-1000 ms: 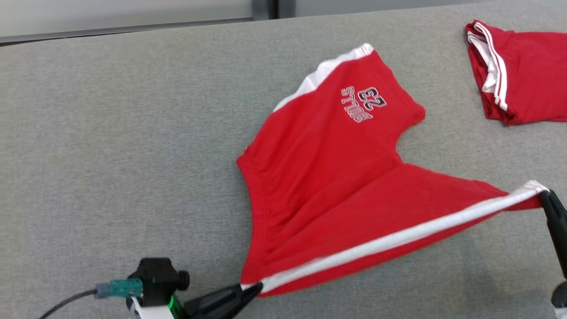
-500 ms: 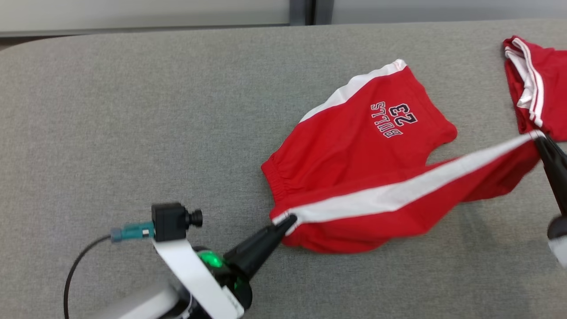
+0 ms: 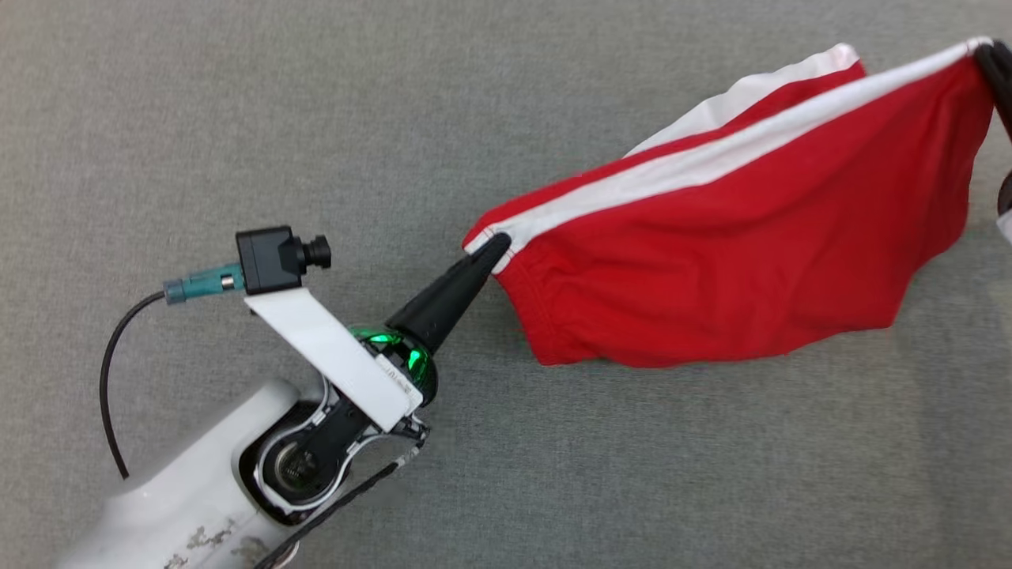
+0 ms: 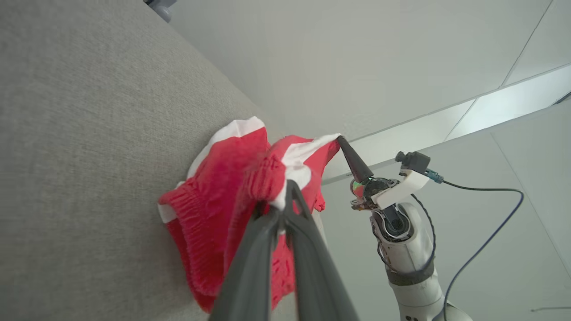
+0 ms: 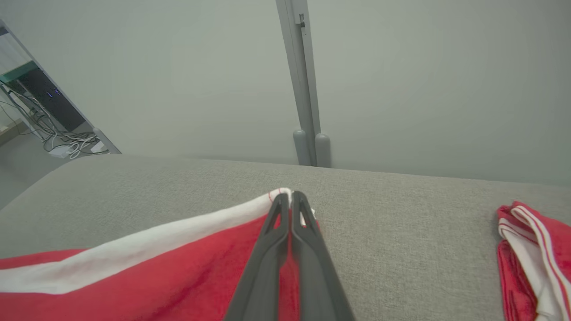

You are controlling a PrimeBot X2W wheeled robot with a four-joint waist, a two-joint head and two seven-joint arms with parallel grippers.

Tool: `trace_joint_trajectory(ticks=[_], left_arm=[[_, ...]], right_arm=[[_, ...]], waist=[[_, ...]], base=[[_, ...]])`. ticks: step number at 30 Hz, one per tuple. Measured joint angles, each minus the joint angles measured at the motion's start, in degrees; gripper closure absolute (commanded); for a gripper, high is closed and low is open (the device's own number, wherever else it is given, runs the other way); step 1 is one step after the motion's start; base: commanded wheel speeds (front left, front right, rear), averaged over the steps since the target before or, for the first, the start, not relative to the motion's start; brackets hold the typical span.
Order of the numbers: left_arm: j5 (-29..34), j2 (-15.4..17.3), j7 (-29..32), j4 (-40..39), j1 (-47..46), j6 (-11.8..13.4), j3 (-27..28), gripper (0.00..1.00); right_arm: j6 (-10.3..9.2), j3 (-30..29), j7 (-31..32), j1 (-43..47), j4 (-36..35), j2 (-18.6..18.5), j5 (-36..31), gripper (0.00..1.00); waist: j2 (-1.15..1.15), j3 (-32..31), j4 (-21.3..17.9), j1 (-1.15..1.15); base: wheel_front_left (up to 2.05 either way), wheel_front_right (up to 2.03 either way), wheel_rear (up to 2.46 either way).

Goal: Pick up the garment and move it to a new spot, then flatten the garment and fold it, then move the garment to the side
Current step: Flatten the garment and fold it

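Note:
The garment [image 3: 711,261] is a pair of red shorts with a white side stripe, held stretched between my two grippers over the grey table [image 3: 237,118]. My left gripper [image 3: 494,241] is shut on the waistband corner at the stripe's end. My right gripper [image 3: 988,54] is shut on the stripe's other end, at the upper right edge. The held half hangs doubled over the far half, whose white edge peeks out behind. In the left wrist view my left gripper [image 4: 285,189] pinches the bunched garment [image 4: 214,196], with the right gripper [image 4: 341,140] beyond. In the right wrist view the right gripper [image 5: 290,196] clamps the garment [image 5: 156,285].
A second red garment with white stripes [image 5: 526,249] lies folded on the table to the right of my right gripper. A grey post [image 5: 305,89] stands behind the table's far edge. Grey tabletop stretches to the left and in front of the shorts.
Both grippers have carried the near striped edge up and over toward the far side, doubling the shorts and hiding the printed number. The head camera has tilted down, so the whole picture has shifted.

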Motion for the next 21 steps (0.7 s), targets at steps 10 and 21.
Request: trace_joint_trajectory(ticks=[10,21], left_arm=[[3.3,-4.95,4.1,6.95,-3.52,-0.01,3.04,1.0],[9.32,-6.39,2.3,11.43,-3.28,-0.08,3.12,0.0]], right_arm=[[0.01,9.18,-1.68,-13.38,13.11,0.27,-0.09,1.0],[0.01,12.43,-8.82,-13.8,18.16,-1.41,7.75,0.0]], waist=[[0.0,5.91,3.25,0.0],[0.0,5.49,3.64,0.0]], base=[[0.0,0.0,0.0],[0.0,0.0,0.0]])
